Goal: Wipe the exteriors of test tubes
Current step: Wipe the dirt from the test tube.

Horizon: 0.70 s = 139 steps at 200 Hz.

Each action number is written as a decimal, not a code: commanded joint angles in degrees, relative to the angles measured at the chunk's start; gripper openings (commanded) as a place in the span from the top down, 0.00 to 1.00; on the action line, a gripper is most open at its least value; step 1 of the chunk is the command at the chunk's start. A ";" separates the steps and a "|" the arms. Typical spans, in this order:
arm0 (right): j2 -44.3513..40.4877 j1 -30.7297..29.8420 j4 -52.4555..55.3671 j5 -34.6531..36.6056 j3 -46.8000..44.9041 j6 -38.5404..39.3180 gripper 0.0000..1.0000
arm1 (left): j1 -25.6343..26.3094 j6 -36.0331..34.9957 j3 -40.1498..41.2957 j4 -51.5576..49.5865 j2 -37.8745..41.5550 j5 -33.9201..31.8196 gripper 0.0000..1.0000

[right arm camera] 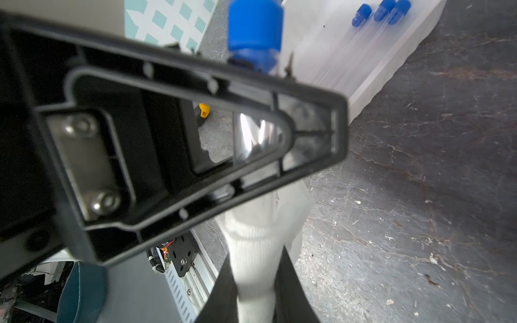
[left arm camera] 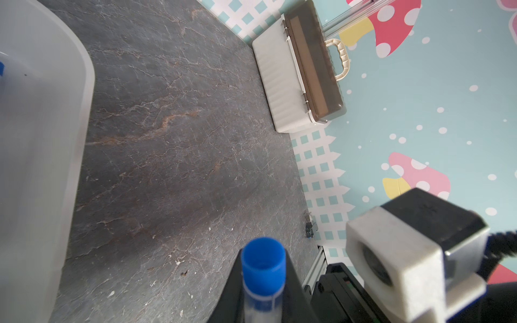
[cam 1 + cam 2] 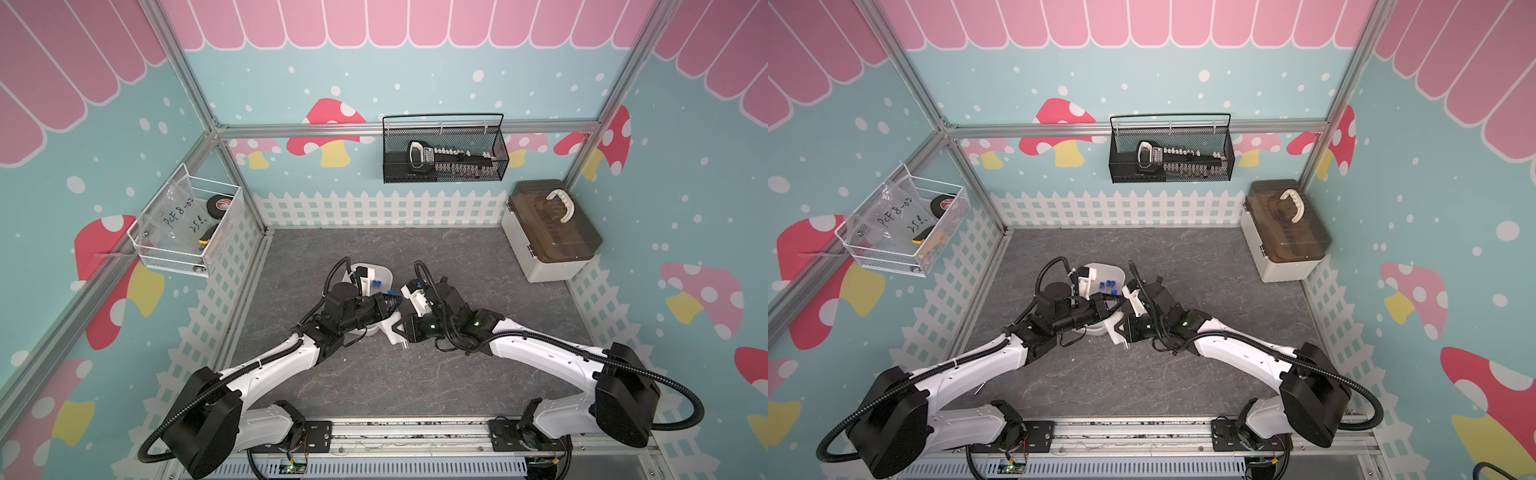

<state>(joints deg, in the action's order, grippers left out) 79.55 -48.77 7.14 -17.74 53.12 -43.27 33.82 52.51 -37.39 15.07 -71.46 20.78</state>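
The left tool [image 2: 264, 282] is clamped on one tube [image 1: 254, 28] just under its cap, the tube's long axis running from there toward the right tool [image 1: 257, 296], which pinches the cloth [image 1: 260, 232] seemingly around its far end; three more tubes [image 1: 377, 16] lie in the tray [image 1: 391, 72] by the left tool.
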 commanded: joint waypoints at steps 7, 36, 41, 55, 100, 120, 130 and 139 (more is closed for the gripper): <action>0.93 2.45 -2.55 2.46 1.77 1.80 0.83 | 0.19 0.75 -0.68 -0.26 0.74 1.29 0.85; 2.44 3.33 -3.62 1.84 3.20 3.10 0.82 | 0.19 0.85 -0.25 0.05 0.97 1.35 0.85; 2.73 3.41 -3.89 1.68 3.37 3.14 0.81 | 0.18 0.92 -0.23 0.05 1.02 1.44 0.85; 3.35 3.51 -4.57 1.28 3.87 3.19 0.80 | 0.17 0.85 -0.19 -0.01 1.19 1.47 0.85; 3.81 3.83 -6.30 1.57 4.97 3.12 0.79 | 0.12 0.93 0.21 -0.06 1.68 0.86 0.85; 3.70 3.77 -7.27 -0.40 3.36 1.65 0.83 | 0.03 1.10 0.04 -0.13 1.76 -0.09 0.85; 3.20 3.61 -8.73 -1.38 1.50 0.38 0.84 | -0.16 1.19 0.12 0.05 1.76 -0.32 0.85; 2.54 3.14 -9.89 -1.73 -0.28 -0.50 0.84 | -0.29 1.28 0.03 0.28 1.76 -0.43 0.85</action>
<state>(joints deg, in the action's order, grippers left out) 82.65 -46.00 1.80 -19.79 55.83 -41.21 33.61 52.53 -37.41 15.46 -71.00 19.79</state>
